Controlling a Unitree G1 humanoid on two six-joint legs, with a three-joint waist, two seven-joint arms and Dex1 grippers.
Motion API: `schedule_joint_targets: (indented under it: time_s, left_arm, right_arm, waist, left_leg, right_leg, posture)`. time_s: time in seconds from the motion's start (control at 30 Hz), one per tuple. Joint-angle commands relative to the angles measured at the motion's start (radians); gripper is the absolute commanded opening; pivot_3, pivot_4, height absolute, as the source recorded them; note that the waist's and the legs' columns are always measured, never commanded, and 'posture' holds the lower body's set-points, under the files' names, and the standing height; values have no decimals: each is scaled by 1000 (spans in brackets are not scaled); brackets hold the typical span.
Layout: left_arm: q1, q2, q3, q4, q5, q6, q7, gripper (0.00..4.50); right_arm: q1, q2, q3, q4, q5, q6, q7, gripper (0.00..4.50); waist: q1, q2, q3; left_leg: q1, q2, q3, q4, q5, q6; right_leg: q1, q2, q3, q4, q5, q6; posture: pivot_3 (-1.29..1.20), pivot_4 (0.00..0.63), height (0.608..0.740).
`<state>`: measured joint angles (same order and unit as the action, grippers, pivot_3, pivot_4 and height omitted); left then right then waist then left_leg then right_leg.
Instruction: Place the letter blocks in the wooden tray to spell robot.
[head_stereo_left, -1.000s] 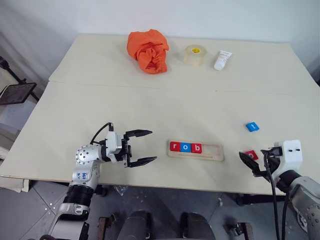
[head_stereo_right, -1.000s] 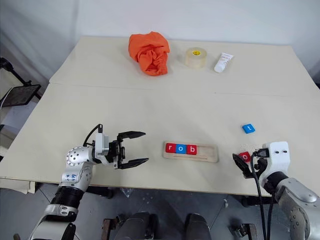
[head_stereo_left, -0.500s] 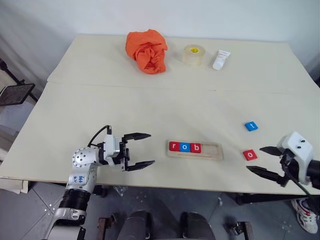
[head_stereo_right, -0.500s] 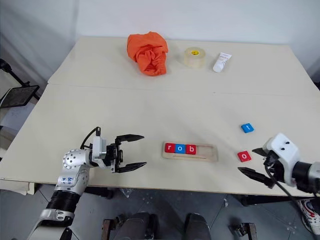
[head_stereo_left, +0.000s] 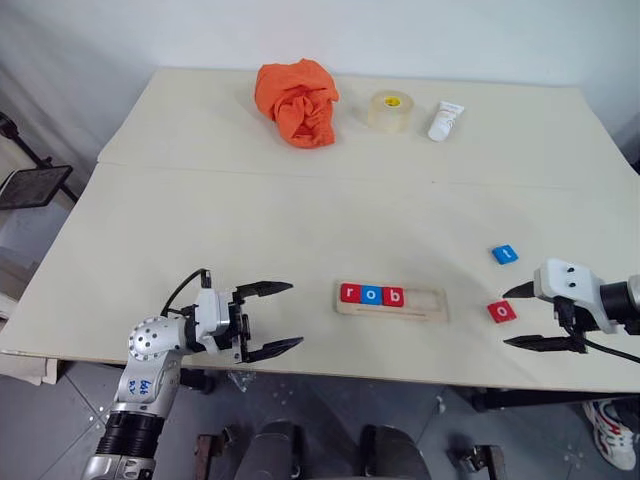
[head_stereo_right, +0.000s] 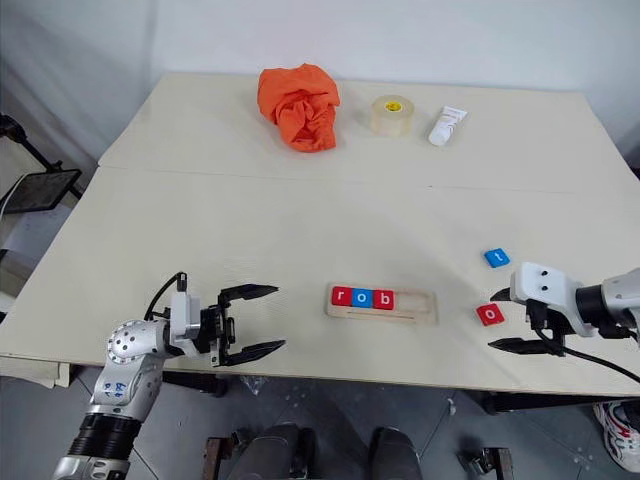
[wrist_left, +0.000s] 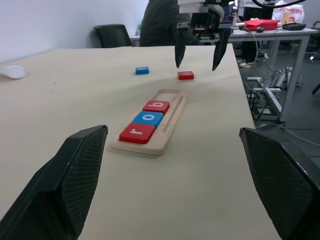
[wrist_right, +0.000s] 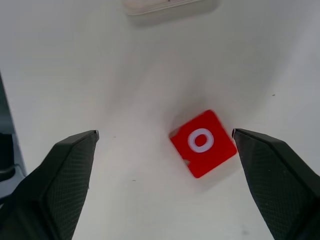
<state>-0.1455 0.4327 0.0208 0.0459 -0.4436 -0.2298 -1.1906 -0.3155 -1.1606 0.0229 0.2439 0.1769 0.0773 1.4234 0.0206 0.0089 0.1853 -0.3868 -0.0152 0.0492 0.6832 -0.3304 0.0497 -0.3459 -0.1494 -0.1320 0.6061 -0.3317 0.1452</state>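
I read "r o b" on red/blue/red blocks (head_stereo_left: 371, 294) in the pale tray (head_stereo_left: 425, 305), red "o" (head_stereo_left: 502, 311) and blue "t" (head_stereo_left: 505, 254) loose, both grippers, L (head_stereo_left: 268, 317) & R (head_stereo_left: 527, 317), wide, empty.

I counted five letter blocks: three in the wooden tray (head_stereo_left: 392, 301) at lower centre, red r (head_stereo_left: 348, 293), blue o (head_stereo_left: 371, 295), red b (head_stereo_left: 393, 296); two loose at right, red o (head_stereo_left: 501, 311), blue t (head_stereo_left: 504, 254). One tray.
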Motion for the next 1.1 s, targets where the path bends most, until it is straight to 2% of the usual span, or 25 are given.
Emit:
schedule_joint_targets:
  time_s: [0.03,0.27,0.3,0.37,0.57,0.63,0.73,0.87,1.1]
  left_arm:
    - [30,-2,8,-64,-10,1,36,4500]
    - [64,8,12,-94,-10,-1,63,4500]
    - [69,8,12,-100,-10,-1,68,4500]
    - [77,9,12,-110,-10,-2,75,4500]
    - [80,14,12,-111,-11,-2,82,4500]
    - [77,15,12,-106,-10,-4,82,4500]
    - [63,11,8,-93,-6,-7,82,4500]
    - [39,4,0,-67,-3,-13,73,4500]
    - [-17,-8,-15,0,-4,-32,39,4500]
  right_arm:
    - [-100,30,66,119,-73,-95,46,4478]
    - [-212,79,129,260,-133,-170,77,4478]
    - [-223,82,143,282,-146,-179,87,4309]
    - [-243,92,156,318,-165,-182,89,3880]
    - [-278,101,167,372,-184,-202,104,1863]
    - [-288,102,165,387,-188,-209,99,1411]
    - [-293,98,154,376,-176,-194,90,1411]
    - [-262,92,110,254,-119,-87,74,1411]
    - [-136,85,11,-202,41,328,-3,1411]
  waist:
    - [-2,0,0]
    - [2,1,0]
    - [2,1,0]
    - [0,1,0]
    - [3,1,0]
    - [3,1,0]
    - [3,1,0]
    - [2,1,0]
    - [3,1,0]
  left_leg:
    - [0,0,0,0,0,0]
    - [0,0,0,0,0,0]
    - [0,0,0,0,0,0]
    - [0,0,-1,0,0,0]
    - [0,0,-2,0,0,0]
    - [0,0,-2,0,0,0]
    - [0,0,-2,0,0,0]
    - [0,0,-2,0,0,0]
    - [0,0,-3,0,0,-1]
  right_leg:
    - [0,0,0,-1,0,0]
    - [1,0,-1,-1,0,0]
    - [1,0,-1,-1,0,0]
    - [1,0,-1,-1,0,0]
    - [2,0,-2,-1,0,0]
    - [2,0,-2,-1,0,0]
    - [2,0,-2,-1,0,0]
    - [2,0,-2,-1,0,0]
    - [1,0,-2,-1,0,0]
  posture:
    - [0,150,740]
    - [0,150,740]
    - [0,150,740]
    - [0,150,740]
    - [0,150,740]
    - [0,150,740]
    - [0,150,740]
    - [0,150,740]
    - [0,150,740]
